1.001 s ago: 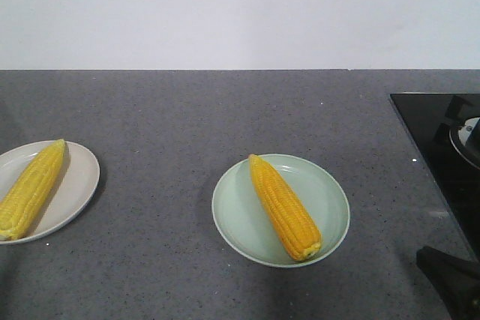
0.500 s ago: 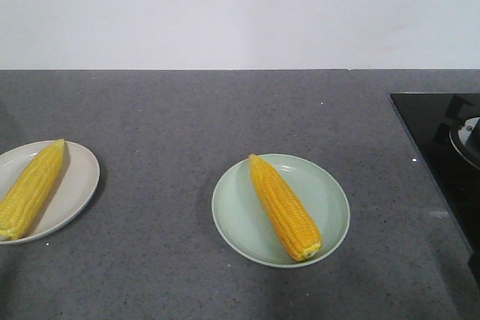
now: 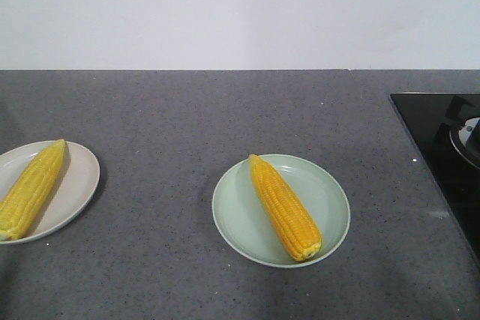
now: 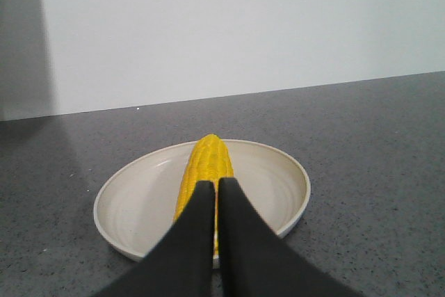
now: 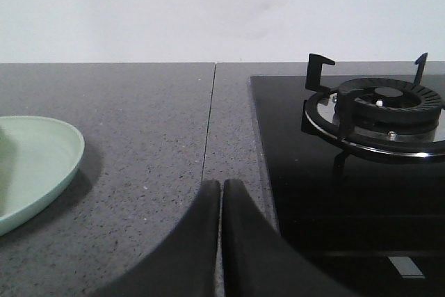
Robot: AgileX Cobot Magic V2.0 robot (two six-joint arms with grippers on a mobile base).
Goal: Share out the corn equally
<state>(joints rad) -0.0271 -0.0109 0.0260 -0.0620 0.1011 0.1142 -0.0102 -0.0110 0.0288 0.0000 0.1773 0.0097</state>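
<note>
Corn split one and one: a paler cob [image 3: 30, 189] lying lengthwise on the cream plate [image 3: 79, 185] at the left edge, a deeper yellow cob [image 3: 285, 207] lying diagonally on the pale green plate [image 3: 330, 204] near the middle, tip pointing away. Only two cobs visible; no others in view. A second ago, a dark gripper part at the lower right of the front view — now gone from that view, pulled back. Judged from that: even shares already laid, the right arm retreating, likely little left to do. Left gripper [image 4: 215, 193] low before the cream plate, fingers pressed together, holding nothing. Right gripper [image 5: 221, 193] the same, closed and empty, above the surface [image 3: 187, 110] between green plate and black gas hob [image 5: 375, 109]. Grey speckled stone surface, a seam running back toward a plain white wall [image 3: 240, 13] — nothing else about.
</note>
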